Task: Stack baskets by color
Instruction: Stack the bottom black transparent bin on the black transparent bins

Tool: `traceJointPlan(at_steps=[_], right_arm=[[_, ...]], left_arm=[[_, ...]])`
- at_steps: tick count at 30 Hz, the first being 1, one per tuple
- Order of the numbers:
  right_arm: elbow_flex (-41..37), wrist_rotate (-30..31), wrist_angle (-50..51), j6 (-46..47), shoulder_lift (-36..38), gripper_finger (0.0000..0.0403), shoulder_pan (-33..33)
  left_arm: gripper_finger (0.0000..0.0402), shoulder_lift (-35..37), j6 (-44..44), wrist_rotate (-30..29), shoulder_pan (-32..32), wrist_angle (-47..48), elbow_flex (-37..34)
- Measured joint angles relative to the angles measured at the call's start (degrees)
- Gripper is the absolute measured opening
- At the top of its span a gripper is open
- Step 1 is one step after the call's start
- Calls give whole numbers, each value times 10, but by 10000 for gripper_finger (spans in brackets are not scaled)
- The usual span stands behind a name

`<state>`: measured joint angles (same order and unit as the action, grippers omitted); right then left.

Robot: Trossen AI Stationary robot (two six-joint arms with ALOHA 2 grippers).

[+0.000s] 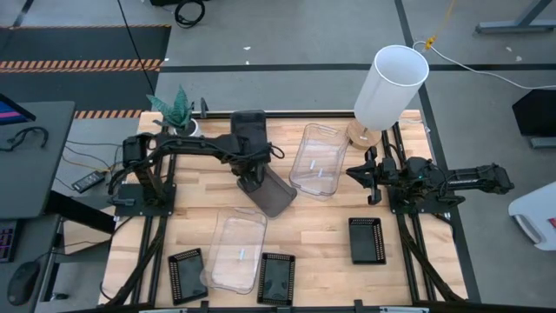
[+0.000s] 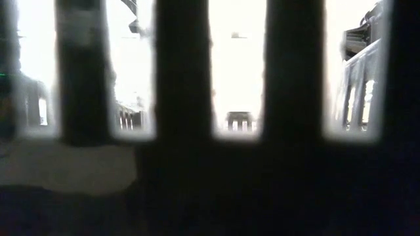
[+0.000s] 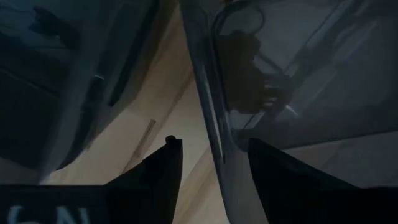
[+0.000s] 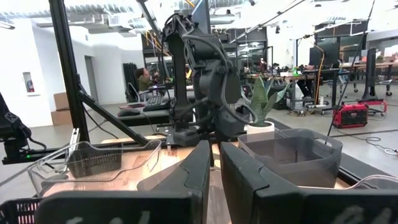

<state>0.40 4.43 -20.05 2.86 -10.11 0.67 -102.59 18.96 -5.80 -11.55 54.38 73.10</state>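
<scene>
Your left gripper point(image 1: 261, 184) sits over the smoky grey basket point(image 1: 274, 193) at mid-surface, its jaws straddling the rim; the left wrist view shows a finger point(image 3: 163, 171) either side of the wall, spread but seemingly not yet pinching. That basket runs diagonally, tilted, just beside the clear basket point(image 1: 319, 160) near the white cylinder point(image 1: 391, 85). Your right gripper point(image 1: 369, 180) waits beyond that clear basket, jaws nearly together, holding nothing.
</scene>
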Motion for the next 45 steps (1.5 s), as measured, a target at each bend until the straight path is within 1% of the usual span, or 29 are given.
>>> traceJointPlan(at_steps=[3, 6, 10, 15, 16, 22, 26, 30, 33, 40, 45], right_arm=[[0, 0, 0, 0, 0, 45, 0], [0, 0, 0, 0, 0, 45, 0], [0, 0, -1, 0, 0, 45, 0], [0, 0, -5, 0, 0, 45, 0], [0, 0, -5, 0, 0, 45, 0], [0, 0, -8, 0, 0, 45, 0], [0, 0, -9, 0, 0, 45, 0], [0, 0, -8, 0, 0, 45, 0], [0, 0, -9, 0, 0, 45, 0], [0, 0, -9, 0, 0, 45, 0], [0, 0, -9, 0, 0, 45, 0]], left_arm=[[163, -6, -1, 0, 0, -2, 0], [132, -10, -5, -4, 2, -5, 0], [85, -9, -13, -19, 2, -10, 0], [19, -9, -14, -19, 2, -11, 0], [12, -9, -14, -19, 2, -12, 0], [13, -9, -15, -19, 2, -2, 0], [7, -5, -15, -19, 2, 3, 0], [9, -2, -19, -19, 2, 22, 23], [10, -1, -31, -19, 2, 39, 59], [7, -1, -69, -21, 1, 154, 176], [7, -1, -109, -36, -1, 228, 275]])
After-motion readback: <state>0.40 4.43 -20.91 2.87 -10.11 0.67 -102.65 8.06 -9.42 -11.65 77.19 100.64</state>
